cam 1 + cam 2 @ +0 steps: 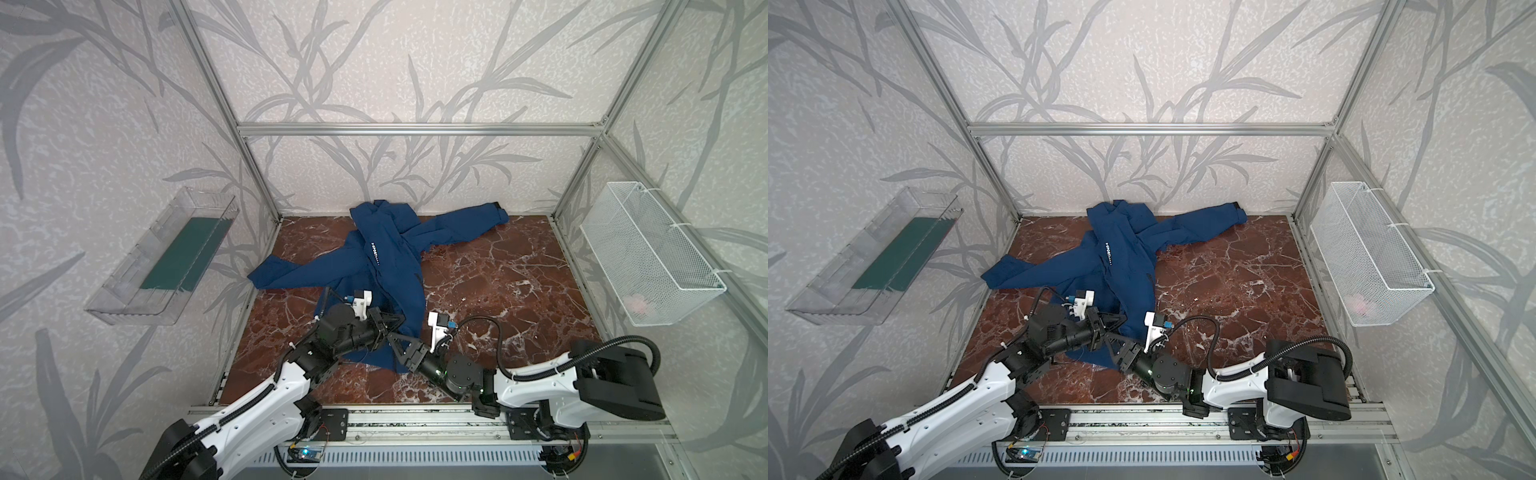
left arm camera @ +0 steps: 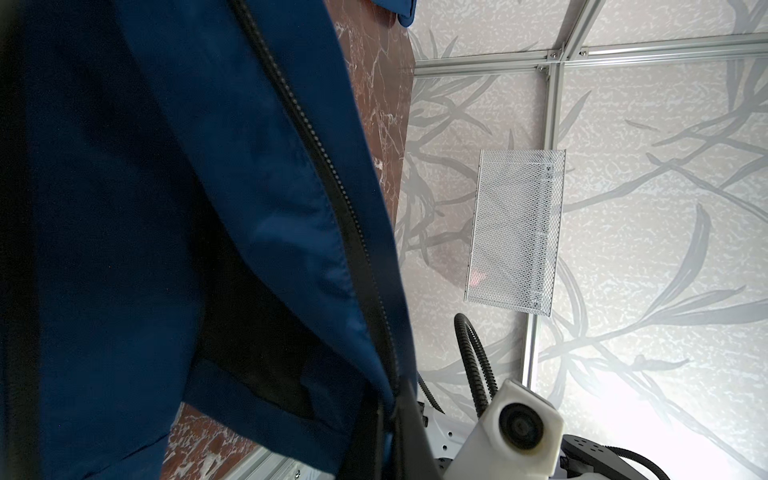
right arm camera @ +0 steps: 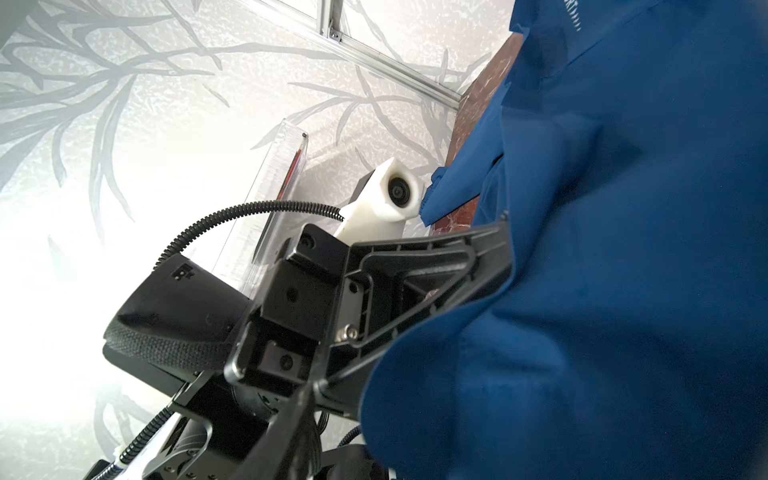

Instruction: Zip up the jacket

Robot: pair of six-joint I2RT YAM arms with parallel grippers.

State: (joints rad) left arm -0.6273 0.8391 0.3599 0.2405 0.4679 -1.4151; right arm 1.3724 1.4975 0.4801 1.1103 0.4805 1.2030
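The navy-blue jacket (image 1: 386, 257) (image 1: 1121, 257) lies spread on the red marble table (image 1: 498, 291), sleeves out to the left and the far right, with white SPORT lettering on its chest. My left gripper (image 1: 401, 320) (image 1: 1121, 319) is shut on the jacket's lower front edge; in the left wrist view it (image 2: 390, 440) pinches the fabric beside the dark zipper teeth (image 2: 332, 174). My right gripper (image 1: 392, 345) (image 1: 1113, 347) sits just below it at the hem. In the right wrist view one of its fingers (image 3: 291, 415) shows, and blue cloth (image 3: 623, 249) hides the other.
A clear bin (image 1: 166, 257) with a green sheet hangs on the left wall, a white mesh basket (image 1: 648, 257) (image 2: 515, 232) on the right wall. Aluminium posts frame the cell, and a rail (image 1: 415, 419) runs along the front edge.
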